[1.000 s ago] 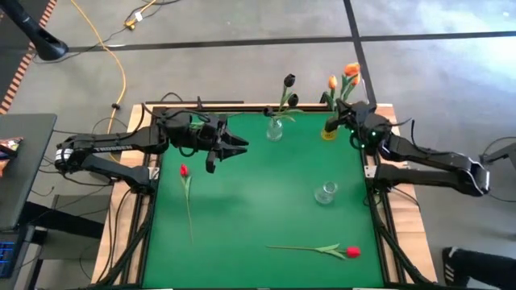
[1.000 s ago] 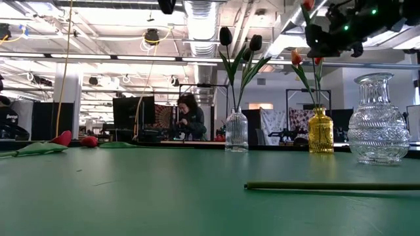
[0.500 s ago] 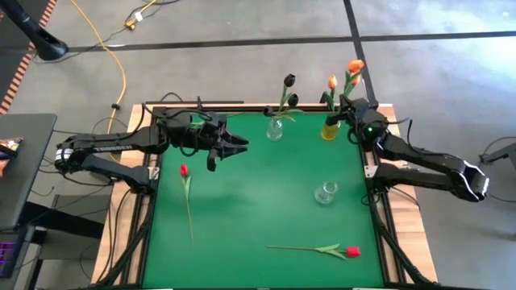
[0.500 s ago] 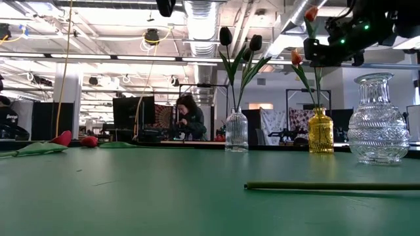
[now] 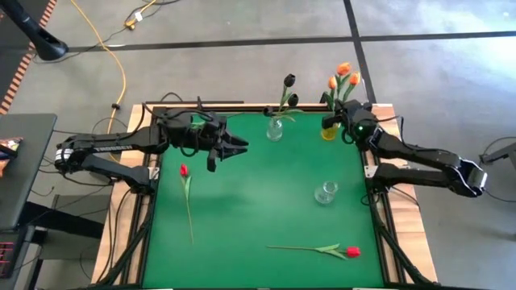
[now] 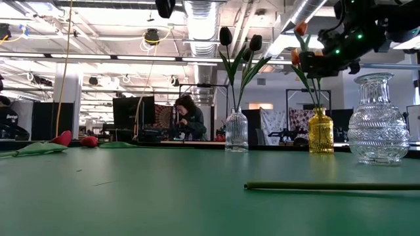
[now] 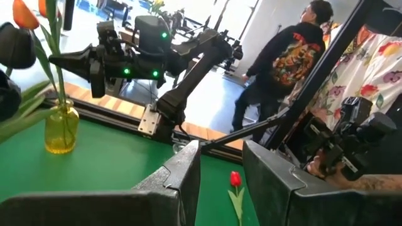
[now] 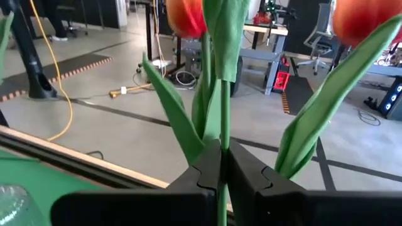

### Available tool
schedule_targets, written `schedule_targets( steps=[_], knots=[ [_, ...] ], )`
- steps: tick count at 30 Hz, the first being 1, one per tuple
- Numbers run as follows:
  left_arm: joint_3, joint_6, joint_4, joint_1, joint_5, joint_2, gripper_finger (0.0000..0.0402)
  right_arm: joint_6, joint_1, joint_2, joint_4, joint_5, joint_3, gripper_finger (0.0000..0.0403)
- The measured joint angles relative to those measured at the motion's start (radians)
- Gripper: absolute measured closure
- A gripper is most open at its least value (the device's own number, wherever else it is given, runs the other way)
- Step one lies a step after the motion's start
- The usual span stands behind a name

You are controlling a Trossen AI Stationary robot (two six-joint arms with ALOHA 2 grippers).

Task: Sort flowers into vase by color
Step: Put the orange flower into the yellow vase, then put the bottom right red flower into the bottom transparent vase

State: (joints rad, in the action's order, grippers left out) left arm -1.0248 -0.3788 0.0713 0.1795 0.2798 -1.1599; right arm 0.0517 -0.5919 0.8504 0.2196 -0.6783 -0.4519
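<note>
Orange tulips (image 5: 343,74) stand in the yellow vase (image 5: 329,130), where the right gripper (image 5: 342,121) pinches one stem. Three near-black tulips (image 5: 289,81) already fill the far clear vase (image 5: 275,129). Three red tulips (image 5: 184,171) (image 5: 351,252) lie on the green table (image 5: 258,201), the near clear vase (image 5: 326,193) empty. Left gripper (image 5: 242,146) waits, fingers parted.
</note>
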Motion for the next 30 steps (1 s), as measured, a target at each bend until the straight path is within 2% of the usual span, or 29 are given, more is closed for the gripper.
schedule_targets(
  steps=[7,13,19,24,30],
  knots=[
    [0.000,-0.011,-0.021,-0.003,0.003,0.000,0.0294,0.000,0.003,-0.045,-0.067,-0.001,0.000,0.0311],
    [0.000,-0.011,-0.021,-0.003,0.012,0.000,0.0294,0.001,0.003,-0.111,-0.118,0.004,0.000,0.0243],
    [0.000,-0.008,-0.021,-0.003,0.024,0.000,0.0294,0.042,0.022,-0.190,-0.228,0.151,-0.006,0.0183],
    [0.000,0.018,-0.021,-0.003,0.059,0.000,0.0294,0.080,0.085,-0.224,-0.370,0.207,-0.054,0.0168],
    [0.000,0.066,-0.021,-0.007,0.131,0.000,0.0294,0.082,0.213,-0.230,-0.393,0.304,-0.101,0.0173]
  ],
)
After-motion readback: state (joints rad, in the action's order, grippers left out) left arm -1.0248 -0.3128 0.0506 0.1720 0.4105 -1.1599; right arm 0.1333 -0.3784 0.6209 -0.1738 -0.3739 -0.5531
